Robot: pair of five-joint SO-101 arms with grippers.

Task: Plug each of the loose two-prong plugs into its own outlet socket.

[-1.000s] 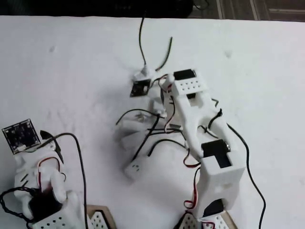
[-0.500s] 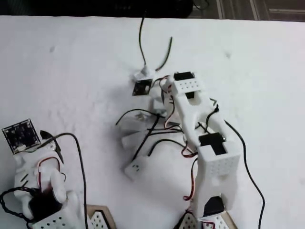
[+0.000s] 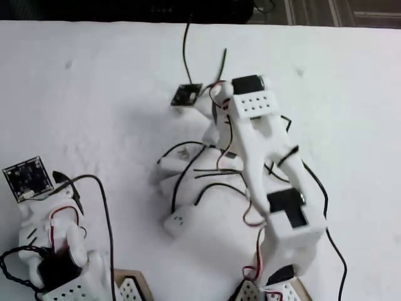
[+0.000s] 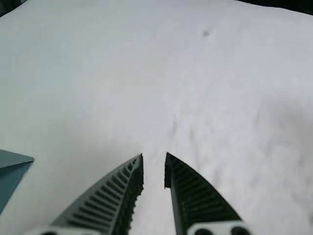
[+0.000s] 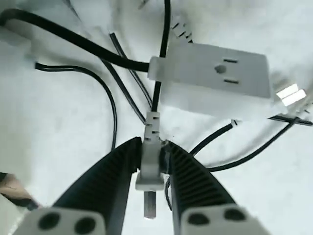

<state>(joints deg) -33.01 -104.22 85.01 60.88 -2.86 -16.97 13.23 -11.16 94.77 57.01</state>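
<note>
Left gripper (image 4: 153, 169): parked over the bare white table (image 4: 146, 73); its fingers are parted by a narrow gap and nothing is held.
Right gripper (image 5: 151, 144): clenched on the two-prong plug (image 5: 150, 164), which is pinched across its white body.
Plug pose: a prong (image 5: 149, 206) is seen pointing back toward the wrist, while the cord runs out ahead between the fingertips; the prongs are judged to face away from the target.
Outlet socket (image 5: 217, 78): laid just beyond the held plug, slotted face turned up and unoccupied, with a black cable (image 5: 73, 41) entering its near end.
Second plug (image 5: 288, 94): its bright prongs are seen beside the far end of the socket, not inserted.
Step in hand: the held plug is to be carried to the socket.
How it is best done: the plug should be turned or regripped so the prongs lead; the prongs should be lined up with both slots before any push is made; the held plug's cord should be kept off the socket face; the socket block may slide, so pressure should be applied squarely.
</note>
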